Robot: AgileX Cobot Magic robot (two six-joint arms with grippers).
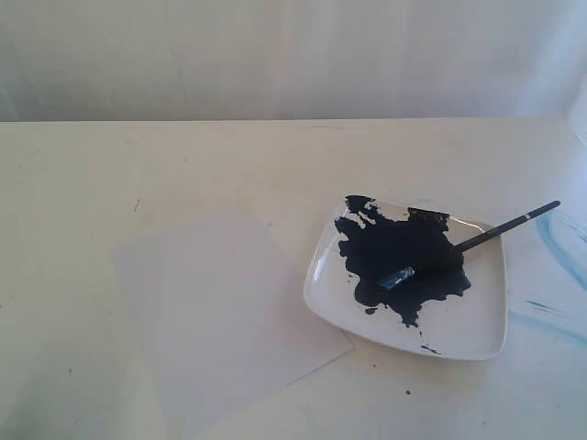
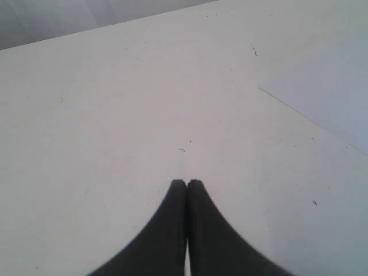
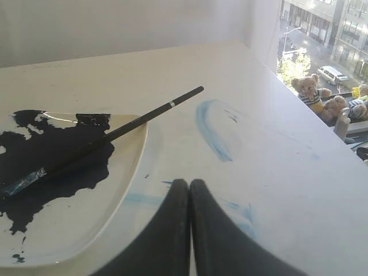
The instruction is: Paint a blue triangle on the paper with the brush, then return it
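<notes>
The brush (image 1: 477, 240) lies across the white plate (image 1: 472, 325), its blue-coated tip in the dark-blue paint pool (image 1: 404, 261) and its black handle sticking out past the plate's far right rim. In the right wrist view the brush (image 3: 115, 135) shows the same way. The paper (image 1: 220, 312) lies flat and blank left of the plate; a corner of the paper (image 2: 328, 98) shows in the left wrist view. No blue triangle is in view. My left gripper (image 2: 187, 183) is shut and empty over bare table. My right gripper (image 3: 190, 183) is shut and empty beside the plate (image 3: 123, 195). Neither gripper shows in the exterior view.
Pale blue smears (image 1: 561, 252) mark the table right of the plate; the smears (image 3: 210, 129) also show in the right wrist view. The table's right edge runs by a window, with teddy bears (image 3: 313, 95) beyond it.
</notes>
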